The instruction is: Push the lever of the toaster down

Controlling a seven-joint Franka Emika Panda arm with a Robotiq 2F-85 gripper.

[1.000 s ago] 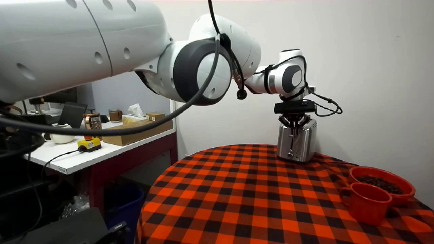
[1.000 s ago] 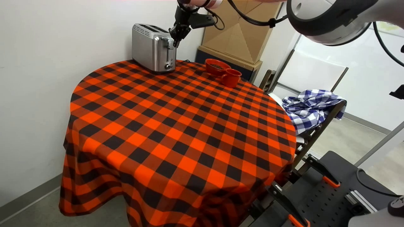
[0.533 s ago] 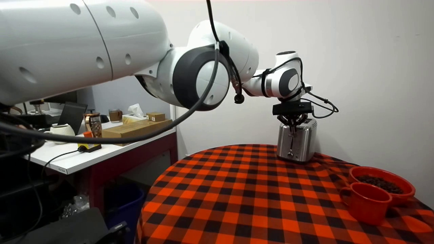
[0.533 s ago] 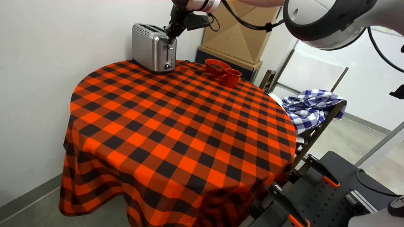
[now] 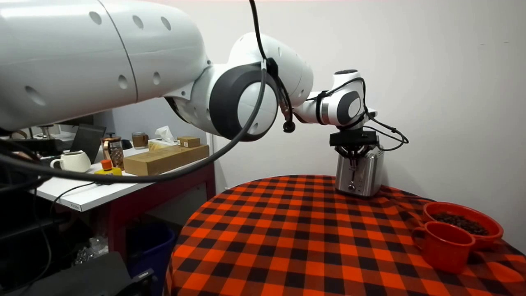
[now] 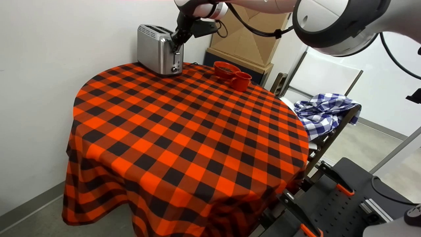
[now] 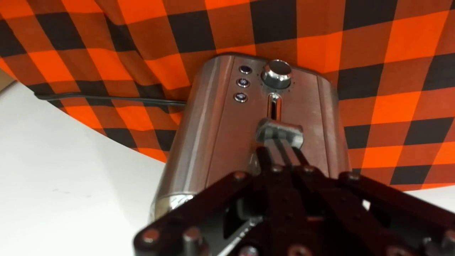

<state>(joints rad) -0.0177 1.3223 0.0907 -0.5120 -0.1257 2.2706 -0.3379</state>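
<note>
The pincer (image 7: 282, 145), jaws together, sits directly atop the lever (image 7: 284, 128), seemingly touching; the push should run straight down the slot (image 7: 274, 108) toward the knob (image 7: 277, 74).

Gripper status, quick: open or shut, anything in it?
Gripper: closed, nothing held between its fingers; tips right at the toaster lever, firm contact can't be told.

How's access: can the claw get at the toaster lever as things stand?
Likely yes: in the wrist view the closed claw sits right at the lever, with nothing visible blocking the slot below it.
</note>
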